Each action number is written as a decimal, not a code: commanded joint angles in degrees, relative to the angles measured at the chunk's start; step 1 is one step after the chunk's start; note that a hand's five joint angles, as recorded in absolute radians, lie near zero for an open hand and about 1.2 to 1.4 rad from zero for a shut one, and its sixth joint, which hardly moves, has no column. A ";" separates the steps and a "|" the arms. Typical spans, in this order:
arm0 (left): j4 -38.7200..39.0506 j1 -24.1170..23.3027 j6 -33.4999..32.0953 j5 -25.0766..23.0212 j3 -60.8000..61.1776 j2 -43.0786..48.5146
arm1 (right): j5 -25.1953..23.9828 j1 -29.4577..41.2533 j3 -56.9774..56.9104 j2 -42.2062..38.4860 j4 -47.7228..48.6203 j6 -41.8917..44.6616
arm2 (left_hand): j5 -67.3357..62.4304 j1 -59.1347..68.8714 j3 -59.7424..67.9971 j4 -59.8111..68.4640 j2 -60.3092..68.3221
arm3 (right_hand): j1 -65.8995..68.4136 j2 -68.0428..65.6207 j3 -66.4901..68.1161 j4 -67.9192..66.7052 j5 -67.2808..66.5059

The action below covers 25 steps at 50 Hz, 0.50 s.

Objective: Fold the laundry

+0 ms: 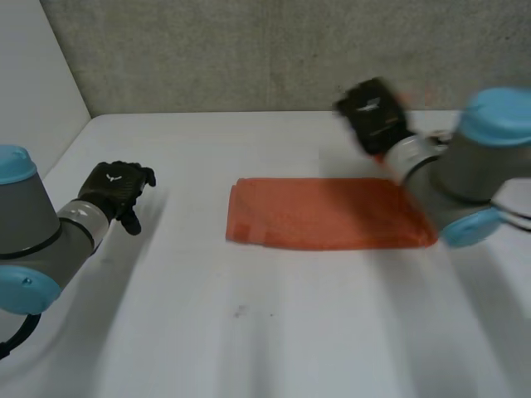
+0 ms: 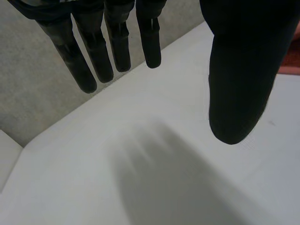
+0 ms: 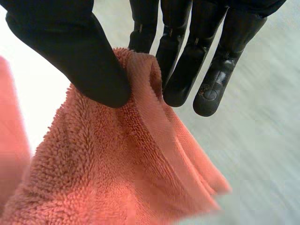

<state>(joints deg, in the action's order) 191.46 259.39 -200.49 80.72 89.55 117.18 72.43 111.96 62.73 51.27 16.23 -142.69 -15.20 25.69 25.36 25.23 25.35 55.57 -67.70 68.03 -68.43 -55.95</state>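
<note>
Smooth white flat-topped table (image 1: 249,348) across the whole near field, matte, evenly lit. Small dark speck (image 1: 239,312) on the surface toward the near side. Far edge of the table set against a rough grey wall (image 1: 232,50), mottled, concrete-like in texture. Plain white side panel (image 1: 33,66) upright along the table's left edge, meeting the grey wall at the far left corner. Same corner in the left wrist view: grey wall (image 2: 28,93), white table (image 2: 70,187), sliver of white side panel (image 2: 5,159). Pale table (image 3: 267,154) again in the right wrist view. Light soft and diffuse throughout.
</note>
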 commanded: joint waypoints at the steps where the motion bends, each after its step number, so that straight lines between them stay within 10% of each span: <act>1: 0.05 -0.20 0.10 0.05 0.01 -0.99 | -8.00 11.62 -0.06 -7.06 0.38 0.74 | -0.16 -0.34 -0.01 0.12 0.00 | 24.43 -12.30 11.97 -11.57 -14.05; 9: 1.37 -1.17 0.19 0.14 -0.08 -0.73 | -8.44 16.80 -0.24 -13.39 -1.03 0.92 | 3.71 -4.21 -3.88 -3.75 -3.87 | 24.43 -12.30 11.97 -11.57 -14.05; 13: 3.21 -2.65 0.45 0.14 -0.60 -0.29 | -3.81 16.54 -0.68 -12.34 -2.52 0.92 | 12.44 -12.94 -12.61 -12.48 -12.60 | -45.57 57.70 -58.03 58.43 55.95; 25: 7.52 -11.10 6.78 0.14 -5.79 1.38 | 7.55 8.45 8.11 3.31 -3.23 -16.31 | 12.29 -12.78 -12.45 -12.33 -12.45 | -45.57 57.70 -58.03 58.43 55.95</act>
<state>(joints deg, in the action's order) 197.32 252.48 -197.36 80.86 86.65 117.48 77.45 125.53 65.47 47.60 13.12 -148.63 -2.33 12.57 12.14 12.00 11.93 12.30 -12.68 12.26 -13.56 -4.20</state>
